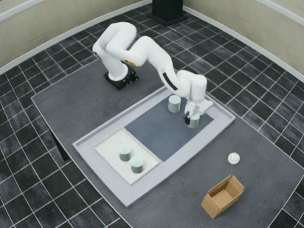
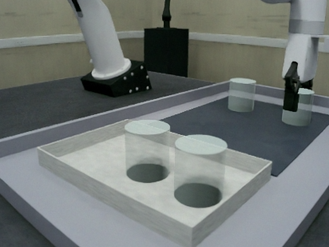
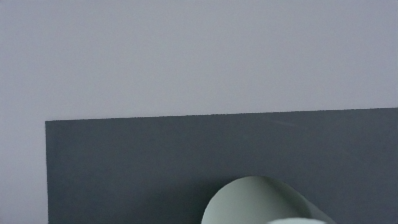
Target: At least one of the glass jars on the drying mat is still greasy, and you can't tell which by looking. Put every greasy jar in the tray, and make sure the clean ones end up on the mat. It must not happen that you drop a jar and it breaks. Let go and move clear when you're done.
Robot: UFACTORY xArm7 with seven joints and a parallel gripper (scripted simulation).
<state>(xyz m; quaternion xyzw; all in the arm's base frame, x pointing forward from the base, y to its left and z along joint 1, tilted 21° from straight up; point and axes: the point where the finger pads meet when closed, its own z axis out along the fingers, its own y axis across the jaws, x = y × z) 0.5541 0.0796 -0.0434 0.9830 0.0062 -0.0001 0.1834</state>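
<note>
Top view puts your gripper down at a glass jar near one corner of the dark mat. Your gripper is nearly wide open, its black fingers lowered beside the upper part of this upright jar, and it has hold of nothing. You cannot tell from these views whether either finger touches the glass. Just beside the gripper, toward the arm's base, you have a second jar upright on the mat.

Well apart from the gripper, across the mat, you see the pale tray. It holds two more upright jars: one and, near it, another. Mat and tray both lie inside the large shallow lavender tub below your gripper. Outside that tub, on the side away from the arm's base, you have a small white round object and, farther from the gripper, an open cardboard box.
</note>
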